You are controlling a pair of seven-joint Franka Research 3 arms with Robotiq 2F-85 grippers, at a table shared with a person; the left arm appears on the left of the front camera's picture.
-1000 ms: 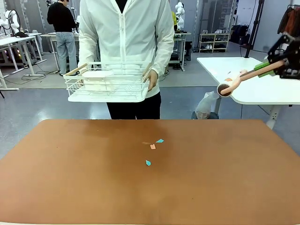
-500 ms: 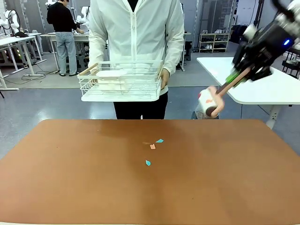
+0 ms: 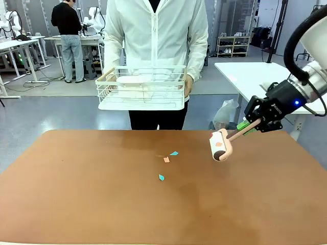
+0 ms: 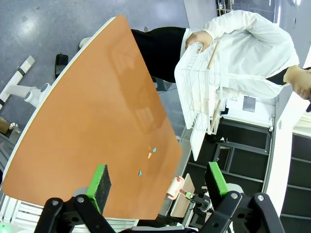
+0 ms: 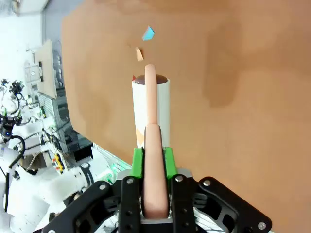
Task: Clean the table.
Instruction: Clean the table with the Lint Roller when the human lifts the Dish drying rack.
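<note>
Right end effector (image 3: 249,126) clenched on lint roller (image 3: 219,145), handle running 2-to-8 o'clock, over the worktop (image 3: 76,194). We note paper scraps (image 3: 166,160) near, at roller's 9 o'clock. Left end effector (image 4: 158,178) released, seemingly farther away.

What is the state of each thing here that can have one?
Table: not yet clean.
Scraps: three, loose, mid-table.
Roller: gripped by its handle, right of the scraps.
Right gripper: shut on roller.
Left gripper: open, empty.
Basket: held up by the person.
</note>
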